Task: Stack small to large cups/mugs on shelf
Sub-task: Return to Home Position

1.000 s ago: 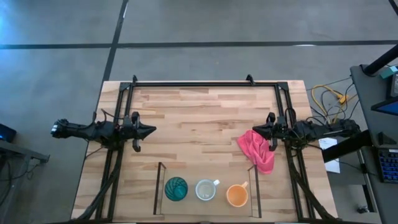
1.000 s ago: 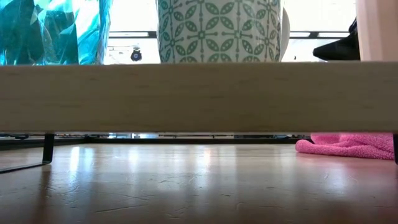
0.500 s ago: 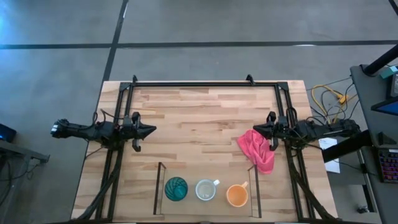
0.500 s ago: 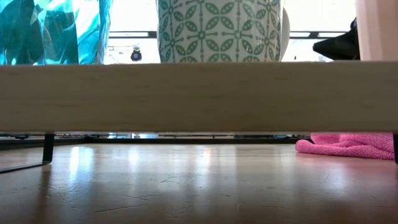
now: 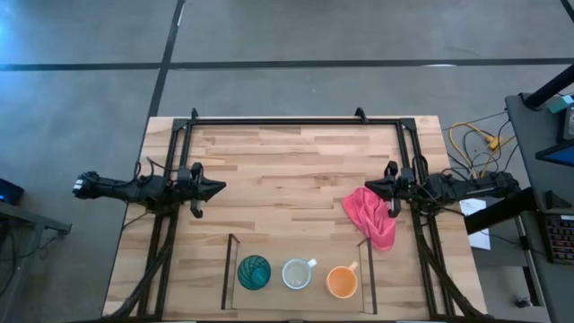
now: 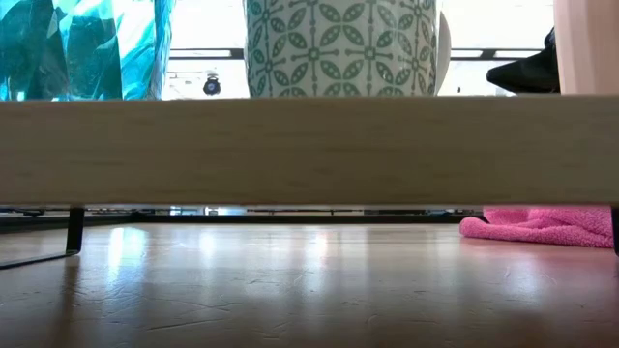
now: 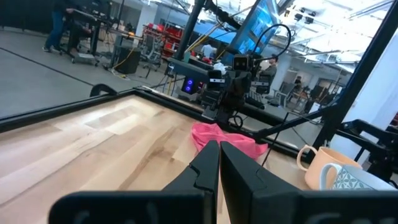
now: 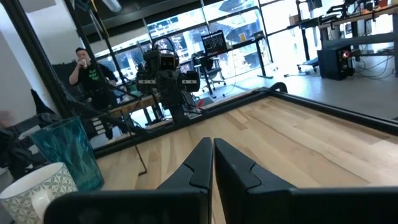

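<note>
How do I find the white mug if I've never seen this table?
On the wooden table, two thin dark panels bound a shelf holding three cups in a row. The white mug is the middle one, between the teal tumbler and the orange mug.

Grey concrete floor (image 5: 314, 36), with dark seams at 12 and 11 o'clock. Side desk (image 5: 529, 126) at 3 o'clock has yellow cables (image 5: 473, 139) on the floor beside it. Bright windows (image 6: 203, 24) beyond the table. Workstations with a monitor (image 8: 214, 42); one seated person (image 8: 84, 68).
</note>
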Tool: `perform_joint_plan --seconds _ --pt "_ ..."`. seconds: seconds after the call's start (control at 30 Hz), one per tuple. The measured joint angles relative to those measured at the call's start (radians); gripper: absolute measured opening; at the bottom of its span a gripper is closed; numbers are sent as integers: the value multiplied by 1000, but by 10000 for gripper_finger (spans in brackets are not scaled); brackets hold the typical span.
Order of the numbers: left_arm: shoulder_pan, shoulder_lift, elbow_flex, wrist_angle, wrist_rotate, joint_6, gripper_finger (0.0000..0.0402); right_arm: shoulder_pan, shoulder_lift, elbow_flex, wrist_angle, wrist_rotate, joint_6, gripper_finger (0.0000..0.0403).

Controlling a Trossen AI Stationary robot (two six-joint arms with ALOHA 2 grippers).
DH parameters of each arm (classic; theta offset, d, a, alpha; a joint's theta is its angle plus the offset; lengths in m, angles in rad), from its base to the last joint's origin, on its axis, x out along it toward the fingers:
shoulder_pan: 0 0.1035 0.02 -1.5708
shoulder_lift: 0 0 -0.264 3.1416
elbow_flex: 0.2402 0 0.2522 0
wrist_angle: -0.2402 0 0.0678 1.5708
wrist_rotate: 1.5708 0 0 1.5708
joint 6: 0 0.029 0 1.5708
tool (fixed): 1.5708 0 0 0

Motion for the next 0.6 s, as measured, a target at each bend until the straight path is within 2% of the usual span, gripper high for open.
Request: perform_joint_plan --seconds 0.6 --pt "-2 -27 -2 1 0 -1 0 0 -16 0 1 0 0 9"
